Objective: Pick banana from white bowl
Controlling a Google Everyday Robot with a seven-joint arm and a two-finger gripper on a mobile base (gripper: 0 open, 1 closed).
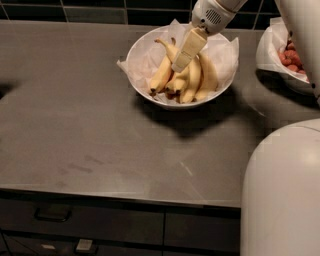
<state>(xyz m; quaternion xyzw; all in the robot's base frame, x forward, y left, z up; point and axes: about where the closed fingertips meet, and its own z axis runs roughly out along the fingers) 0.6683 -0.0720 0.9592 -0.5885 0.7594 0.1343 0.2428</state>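
A white bowl (141, 50) lined with crinkled white paper sits at the back of the dark counter. Several ripe yellow bananas lie in it side by side; one banana (163, 73) is at the left of the bunch, others to its right. My gripper (179, 66) reaches down from the upper right over the bowl. Its cream tip hovers above the middle of the bunch. The arm's white wrist (212, 14) is above the bowl's far rim.
A second white paper-lined bowl with red fruit (292, 59) stands at the right edge. My white body (282, 195) fills the lower right. The dark counter (75, 120) stretches left and forward; drawers (55, 215) are below its front edge.
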